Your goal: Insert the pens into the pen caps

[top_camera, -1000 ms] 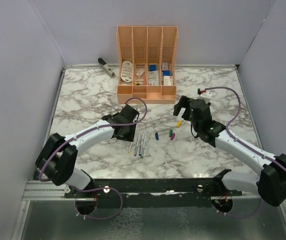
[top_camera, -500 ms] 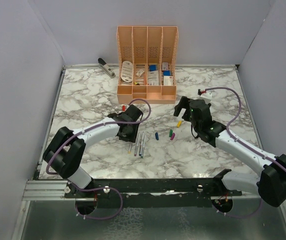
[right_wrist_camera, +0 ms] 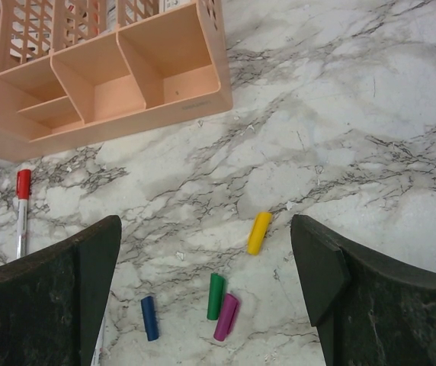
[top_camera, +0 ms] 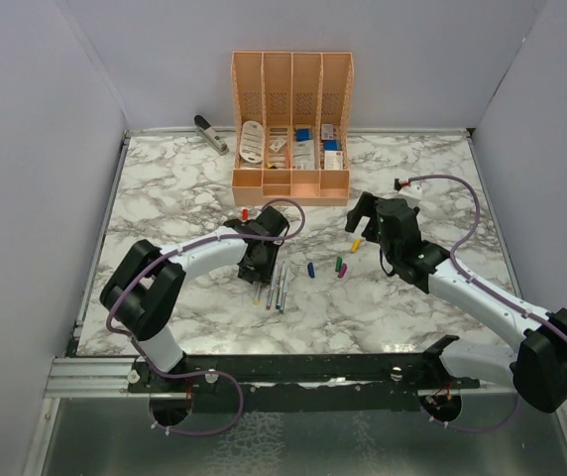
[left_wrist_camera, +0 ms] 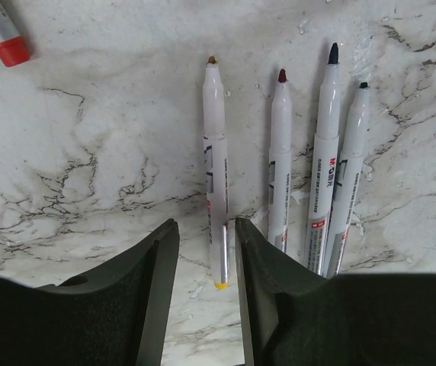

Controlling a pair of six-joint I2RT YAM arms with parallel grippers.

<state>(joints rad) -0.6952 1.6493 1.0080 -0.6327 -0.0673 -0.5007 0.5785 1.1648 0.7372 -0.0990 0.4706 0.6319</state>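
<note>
Straddling the yellow-tipped pen (left_wrist_camera: 216, 168), the left jaws stand part-spread, one finger either side of its back end. The right finger sits close against the barrel and the left a little apart, so nothing looks pinched yet. That pen lies flat on the surface (left_wrist_camera: 88, 137), its long axis running straight ahead of the jaws, tip away, so closing should catch it across the barrel. Just outside the right finger three more pens (left_wrist_camera: 321, 152) lie parallel, the nearest close enough to get nudged. Ahead-left lies a red-capped pen (left_wrist_camera: 1, 38). The right jaws, spread wide and empty, hover over the yellow cap (right_wrist_camera: 259, 232), with the green cap (right_wrist_camera: 216, 296), magenta cap (right_wrist_camera: 226, 316) and blue cap (right_wrist_camera: 149, 318) nearer in and an orange organizer (right_wrist_camera: 149, 99) beyond.
</note>
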